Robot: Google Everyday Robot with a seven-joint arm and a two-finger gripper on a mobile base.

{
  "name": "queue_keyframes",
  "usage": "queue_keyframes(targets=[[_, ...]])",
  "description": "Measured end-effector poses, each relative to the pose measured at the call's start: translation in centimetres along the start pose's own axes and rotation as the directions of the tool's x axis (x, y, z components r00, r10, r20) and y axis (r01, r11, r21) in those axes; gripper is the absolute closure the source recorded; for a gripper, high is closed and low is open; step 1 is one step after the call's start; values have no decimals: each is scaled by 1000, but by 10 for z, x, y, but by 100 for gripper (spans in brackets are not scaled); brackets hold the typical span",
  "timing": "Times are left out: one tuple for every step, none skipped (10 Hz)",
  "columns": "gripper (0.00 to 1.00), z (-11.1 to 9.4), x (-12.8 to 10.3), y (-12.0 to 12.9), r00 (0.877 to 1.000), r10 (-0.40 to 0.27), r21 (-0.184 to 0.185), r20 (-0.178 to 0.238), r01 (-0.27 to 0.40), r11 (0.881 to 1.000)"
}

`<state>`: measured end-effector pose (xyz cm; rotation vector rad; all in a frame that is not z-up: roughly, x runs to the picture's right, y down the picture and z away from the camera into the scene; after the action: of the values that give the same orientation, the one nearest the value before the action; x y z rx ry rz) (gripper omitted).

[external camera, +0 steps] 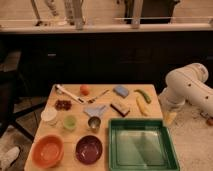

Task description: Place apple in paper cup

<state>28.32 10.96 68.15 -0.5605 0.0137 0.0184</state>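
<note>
Orange-red and small, the apple (84, 90) sat near eleven o'clock on the wooden table (75, 107), well apart from me. The paper cup (49, 115) stood upright at the table's nine o'clock edge, off toward seven o'clock from the apple, with the dark berry cluster (63, 104) between them and a pale green cup (70, 122) just beside it. My gripper (170, 118) hung at three o'clock, just off the table's edge beside the green tray (142, 125), fingers spread wide, holding nothing.
</note>
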Motion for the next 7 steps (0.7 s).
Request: queue_keyframes(targets=[[20,-2,-6,2,996,-85,-3,23,85,996],[20,-4,-13,2,980,-193,-10,42,193,981],[20,-5,-18,2,956,-287,-19,55,288,957],[20,-6,-22,4,905,-419,-39,71,422,906],[20,-6,-26,4,860,-504,-54,82,509,859],[20,-6,-32,4,788,-609,-75,93,615,785],[20,-7,-36,5,701,-707,-99,97,714,693]])
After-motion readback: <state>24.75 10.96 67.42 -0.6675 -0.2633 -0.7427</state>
